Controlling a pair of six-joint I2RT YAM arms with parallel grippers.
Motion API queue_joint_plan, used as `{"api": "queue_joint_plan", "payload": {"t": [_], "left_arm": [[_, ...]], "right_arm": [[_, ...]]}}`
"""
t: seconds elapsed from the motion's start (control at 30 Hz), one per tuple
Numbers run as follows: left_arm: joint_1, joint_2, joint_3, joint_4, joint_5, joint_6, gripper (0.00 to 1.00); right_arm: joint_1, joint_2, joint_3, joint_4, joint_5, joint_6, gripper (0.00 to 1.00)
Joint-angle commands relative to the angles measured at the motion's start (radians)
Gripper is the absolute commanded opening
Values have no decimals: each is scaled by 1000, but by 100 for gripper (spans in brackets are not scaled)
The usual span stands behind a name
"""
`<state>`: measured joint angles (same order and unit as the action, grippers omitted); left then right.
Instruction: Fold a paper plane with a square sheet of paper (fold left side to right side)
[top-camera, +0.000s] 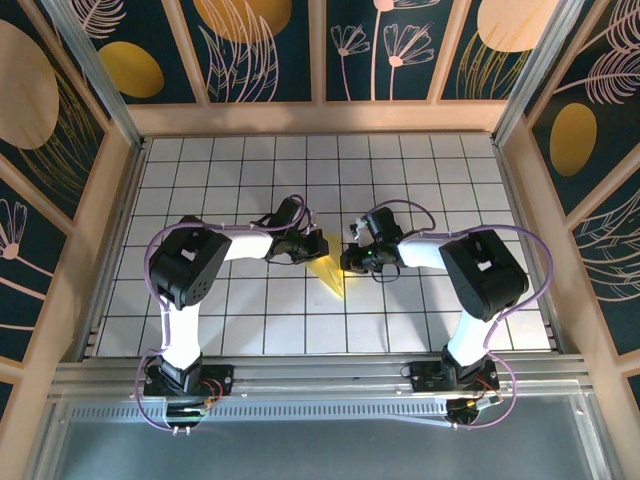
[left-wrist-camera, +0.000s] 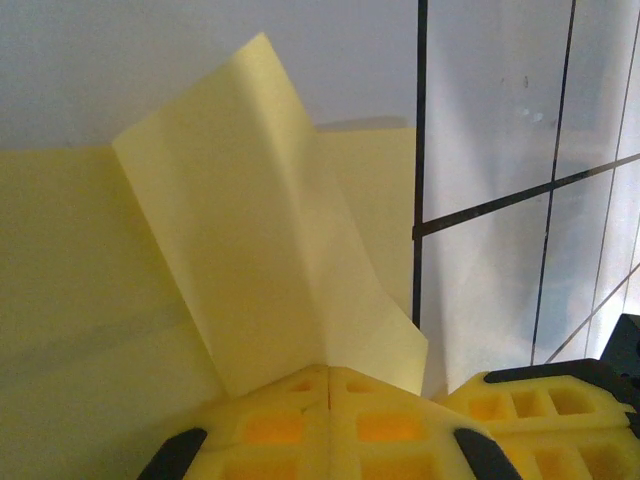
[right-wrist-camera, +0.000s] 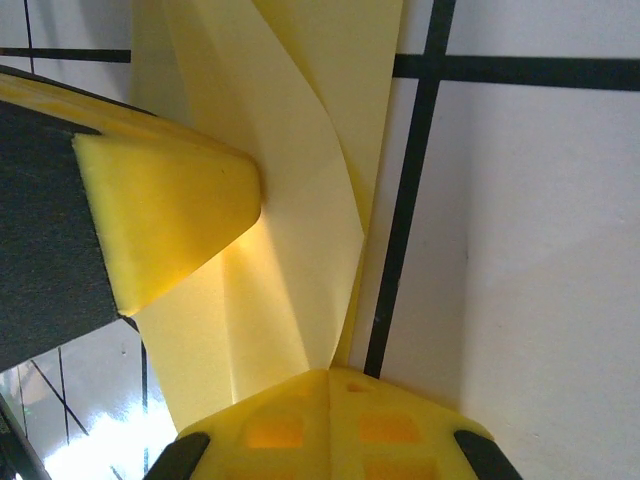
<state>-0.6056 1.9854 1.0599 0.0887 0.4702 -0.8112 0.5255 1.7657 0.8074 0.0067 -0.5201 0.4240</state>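
Note:
The yellow sheet of paper (top-camera: 332, 276) lies folded into a narrow pointed shape in the middle of the tiled table, its tip towards the near edge. My left gripper (top-camera: 309, 244) is at its upper left. In the left wrist view its jaws (left-wrist-camera: 330, 374) are shut on a raised flap of the paper (left-wrist-camera: 260, 230). My right gripper (top-camera: 354, 257) is at the paper's upper right. In the right wrist view its jaws (right-wrist-camera: 328, 376) are shut, their tips down against the folded paper (right-wrist-camera: 300, 250) where the creases meet. The two grippers almost touch.
The white gridded table (top-camera: 450, 190) is walled by wooden rails at the back and sides. The left gripper's yellow finger (right-wrist-camera: 165, 215) crowds the right wrist view. The right gripper's finger (left-wrist-camera: 545, 400) sits beside the left jaws.

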Motion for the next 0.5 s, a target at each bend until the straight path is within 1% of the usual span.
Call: {"api": "queue_joint_plan", "payload": {"t": [0.0,0.23,0.43,0.47], "left_arm": [[-3,18,-21,-37,-46,17,1],[-2,21,-49,-32,-71,9,0],[-3,17,-81,-9,-76,-4,0],[-3,18,-81,-7,-76,-3,0]], "right_arm": [[7,60,-17,-99,102,-27,0],[7,46,-12,-89,79,-19,0],[4,15,9,-61,19,3,0],[4,7,12,-55,11,8,1]]}}
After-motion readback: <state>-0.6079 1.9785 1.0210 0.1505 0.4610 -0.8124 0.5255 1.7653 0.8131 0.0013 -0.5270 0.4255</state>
